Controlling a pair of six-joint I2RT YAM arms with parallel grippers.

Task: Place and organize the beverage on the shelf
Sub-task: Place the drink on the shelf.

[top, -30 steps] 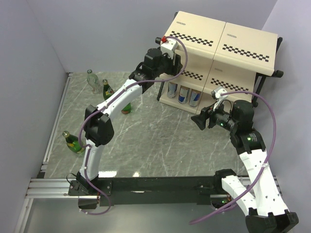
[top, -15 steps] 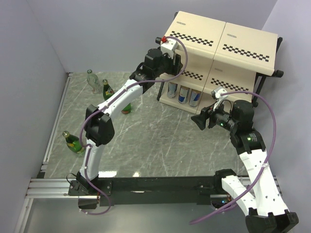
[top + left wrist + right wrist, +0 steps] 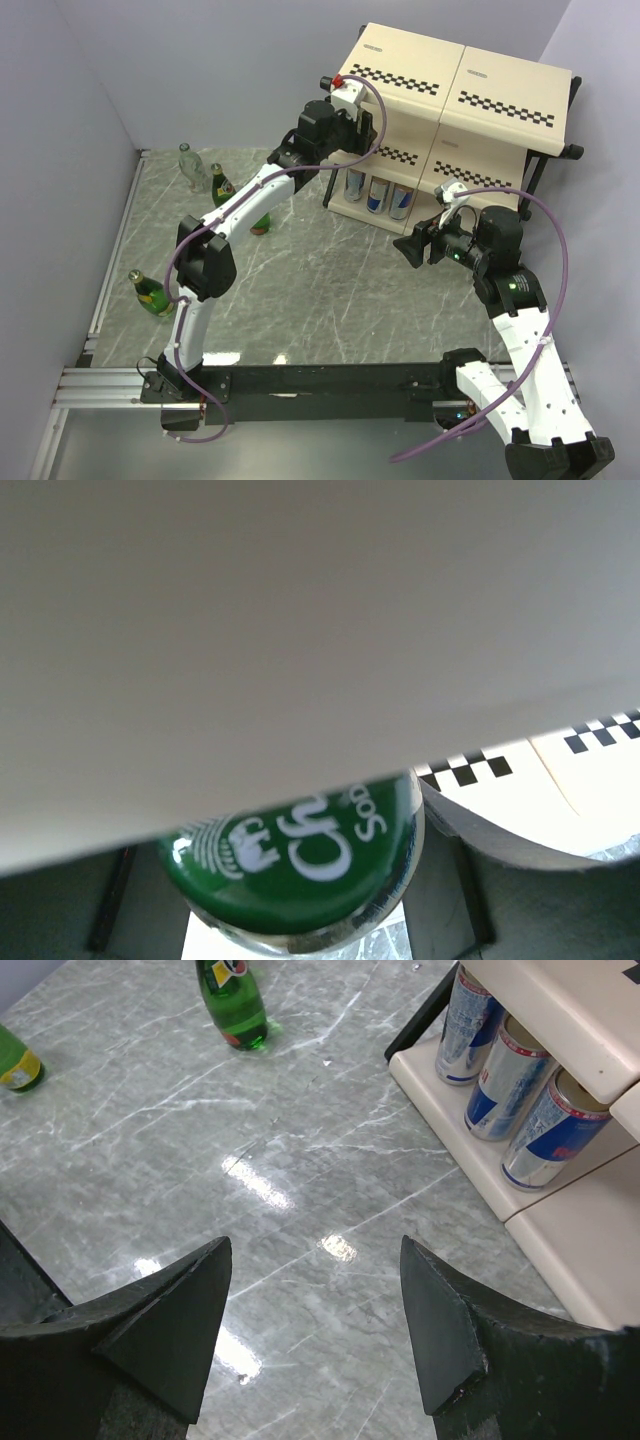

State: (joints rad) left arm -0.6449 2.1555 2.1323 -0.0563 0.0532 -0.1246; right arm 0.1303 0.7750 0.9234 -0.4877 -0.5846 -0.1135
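- Left gripper (image 3: pixel 355 118) pinches green soda can under shelf (image 3: pixel 500 80) top board, to seat it
- Right gripper (image 3: pixel 315 1330) hangs spread, empty, clear of that reach

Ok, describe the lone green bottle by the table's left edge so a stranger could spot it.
Start at the grey marble table and follow its left edge, along the metal rail, to its near end. A green bottle with a yellow label sits there. The other loose bottles cluster farther back; this one has no neighbour.
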